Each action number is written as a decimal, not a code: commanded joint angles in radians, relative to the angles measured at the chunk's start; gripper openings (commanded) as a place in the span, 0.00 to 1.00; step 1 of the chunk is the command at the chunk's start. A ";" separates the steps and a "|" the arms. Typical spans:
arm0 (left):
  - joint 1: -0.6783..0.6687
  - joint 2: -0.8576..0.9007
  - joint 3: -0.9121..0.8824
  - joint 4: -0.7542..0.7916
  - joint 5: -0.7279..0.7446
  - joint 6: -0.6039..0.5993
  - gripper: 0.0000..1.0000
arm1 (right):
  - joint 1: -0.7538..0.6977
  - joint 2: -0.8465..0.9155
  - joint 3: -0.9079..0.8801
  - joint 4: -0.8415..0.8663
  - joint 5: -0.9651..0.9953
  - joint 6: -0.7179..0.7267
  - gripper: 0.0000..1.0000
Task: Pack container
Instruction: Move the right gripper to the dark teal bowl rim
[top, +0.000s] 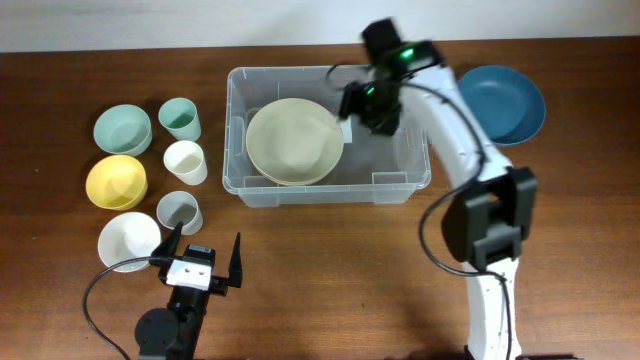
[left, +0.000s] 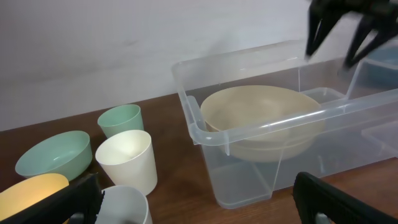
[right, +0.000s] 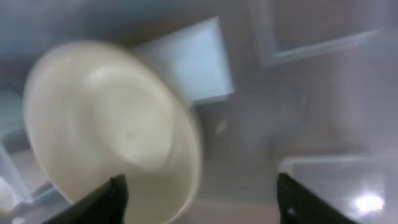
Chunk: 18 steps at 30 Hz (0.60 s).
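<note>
While the left gripper (top: 208, 240) sits at bottom left of the overhead view, fingers spread wide around nothing, the loose pieces lie just beyond it to the left. A grey cup (top: 180, 210) and white bowl (top: 128, 240) come first, then a yellow bowl (top: 116, 181), white cup (top: 185, 161), teal cup (top: 180, 118) and teal bowl (top: 122, 129). All stand left of the container (top: 410, 165), whose long axis runs left to right mid-frame, so this arm looks nearer to them. Inside, a cream bowl (top: 293, 141) fills the left half. Just right of it hangs the right gripper (left: 339, 34), fingers apart and empty. Farthest, at upper right, a blue plate (top: 502, 103) lies outside, nearer the right arm.
</note>
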 joint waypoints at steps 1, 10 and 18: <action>0.006 -0.008 -0.002 -0.006 -0.007 0.017 1.00 | -0.120 -0.096 0.153 -0.060 0.126 -0.008 0.82; 0.006 -0.008 -0.002 -0.006 -0.007 0.017 1.00 | -0.495 -0.072 0.199 -0.198 0.117 0.100 0.91; 0.006 -0.008 -0.002 -0.006 -0.007 0.017 1.00 | -0.602 -0.060 -0.038 -0.106 0.114 0.100 0.91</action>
